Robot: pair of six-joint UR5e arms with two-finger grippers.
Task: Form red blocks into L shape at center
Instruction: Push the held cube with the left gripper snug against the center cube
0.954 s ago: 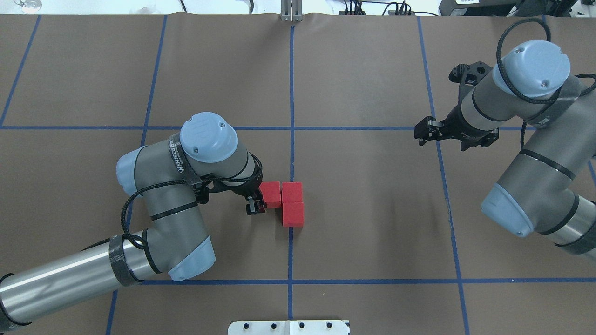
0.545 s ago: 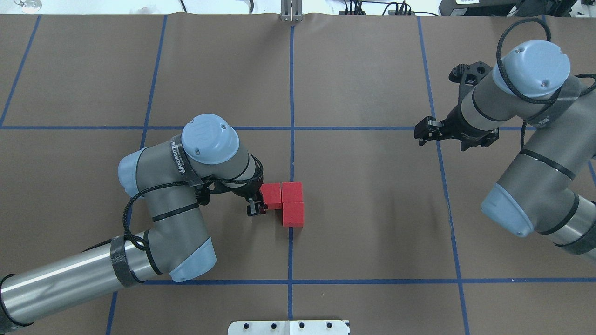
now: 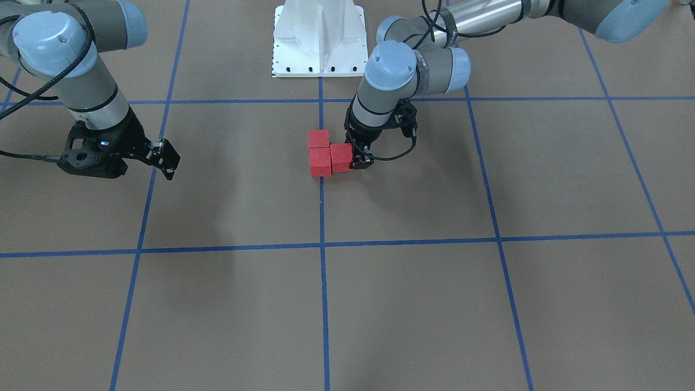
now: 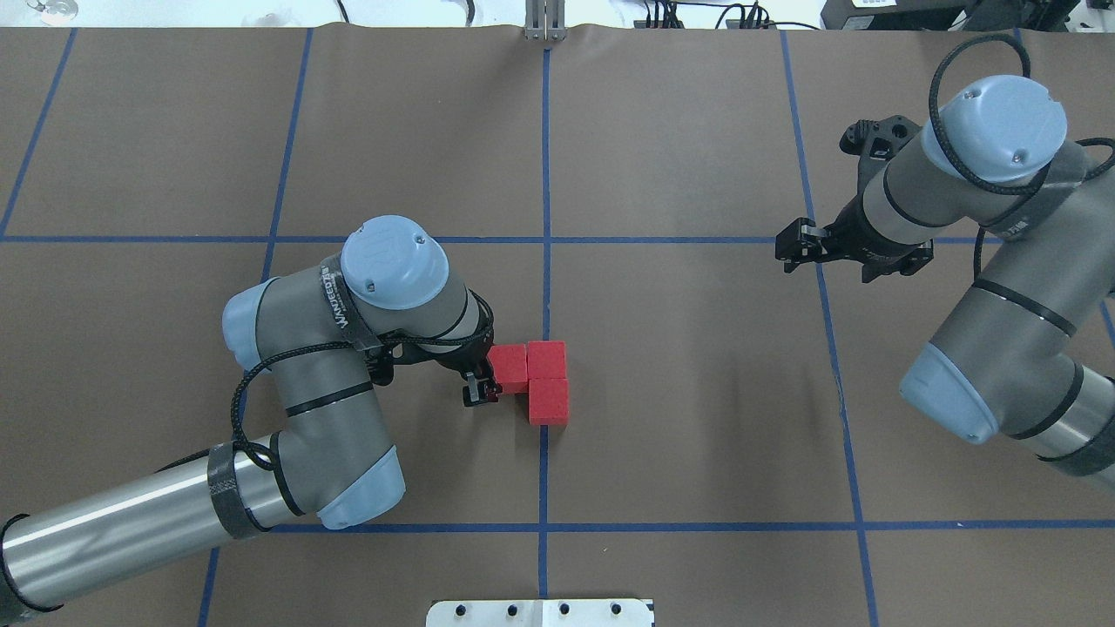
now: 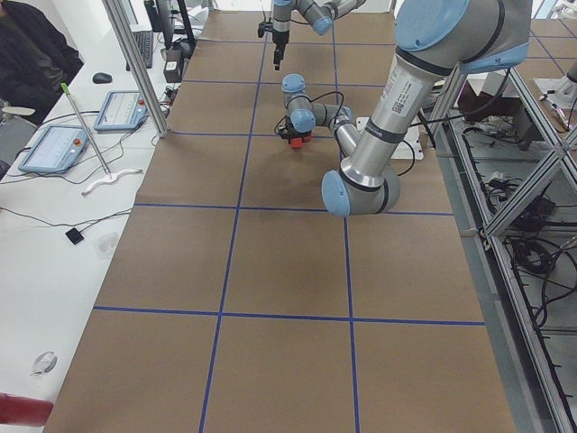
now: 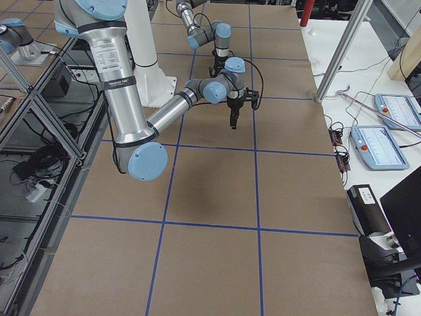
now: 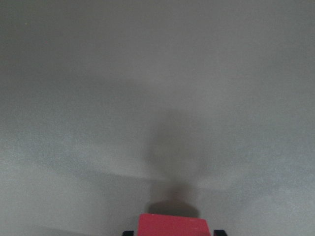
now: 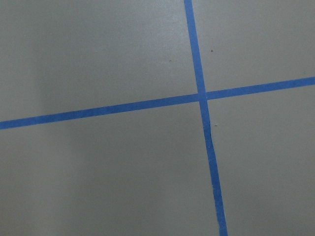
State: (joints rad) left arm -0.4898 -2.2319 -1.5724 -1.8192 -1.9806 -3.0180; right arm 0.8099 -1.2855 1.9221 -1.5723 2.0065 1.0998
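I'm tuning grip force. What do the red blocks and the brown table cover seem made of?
Blocks: probably painted wood or dense foam, going by the matte faces, no glare and crisp edges. Cover: likely kraft-type paper, matte brown, with a slightly wavy far edge.

You'll see that the left arm (image 4: 300,392) and the right arm (image 4: 1002,296) are both built of grey cylindrical links with pale blue round joint caps (image 4: 394,259) carrying small screws, and the left's long lower section is a bare silver tube (image 4: 113,522). A braided black cable (image 4: 931,87) loops along each, and a black strap with white lettering (image 4: 334,300) wraps the left one near its wrist. Each ends in a black tool, the left tool (image 3: 359,156) and the right tool (image 3: 165,158).
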